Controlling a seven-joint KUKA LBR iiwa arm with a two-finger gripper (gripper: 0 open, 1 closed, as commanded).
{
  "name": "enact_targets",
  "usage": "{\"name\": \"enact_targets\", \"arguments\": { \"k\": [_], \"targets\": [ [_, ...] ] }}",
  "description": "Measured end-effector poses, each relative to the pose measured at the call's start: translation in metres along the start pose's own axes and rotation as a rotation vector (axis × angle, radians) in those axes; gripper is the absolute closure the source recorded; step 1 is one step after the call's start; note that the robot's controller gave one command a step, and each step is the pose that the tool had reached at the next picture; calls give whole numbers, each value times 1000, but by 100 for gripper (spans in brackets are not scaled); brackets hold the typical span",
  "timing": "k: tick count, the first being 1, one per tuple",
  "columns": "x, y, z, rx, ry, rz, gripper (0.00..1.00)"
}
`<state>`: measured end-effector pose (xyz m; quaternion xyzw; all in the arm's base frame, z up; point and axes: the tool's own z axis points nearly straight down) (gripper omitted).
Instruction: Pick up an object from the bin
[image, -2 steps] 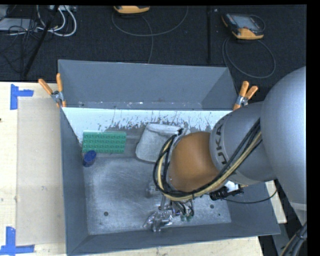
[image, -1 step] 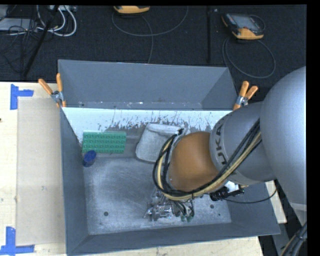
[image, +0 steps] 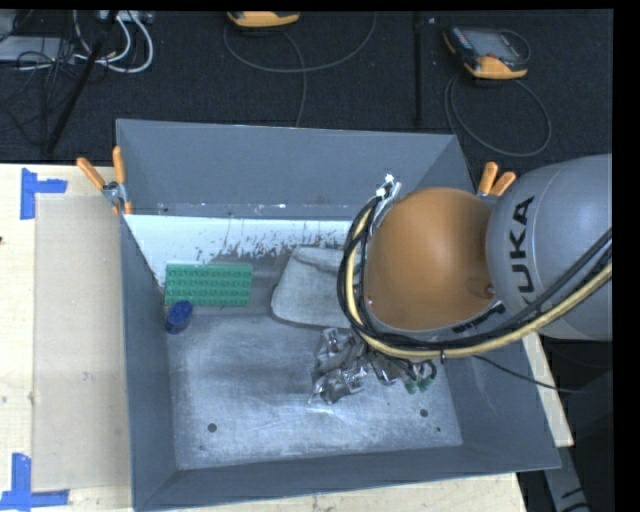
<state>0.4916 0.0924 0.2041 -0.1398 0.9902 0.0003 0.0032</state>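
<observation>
My gripper (image: 335, 373) hangs low over the bin floor, right of the middle, under the orange wrist cover. Just behind it, with its near edge close to the gripper, lies a flat grey piece like a folded cloth (image: 303, 286). I see nothing held in the gripper.
A green studded plate (image: 208, 286) lies at the bin's back left. A small blue round cap (image: 179, 317) sits against its front left corner. The arm and its orange cover hide the bin's right side.
</observation>
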Motion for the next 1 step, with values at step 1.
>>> {"name": "enact_targets", "arguments": {
  "k": [1],
  "targets": [
    [0,40,-110,-1,-1,-197,100]
  ]
}}
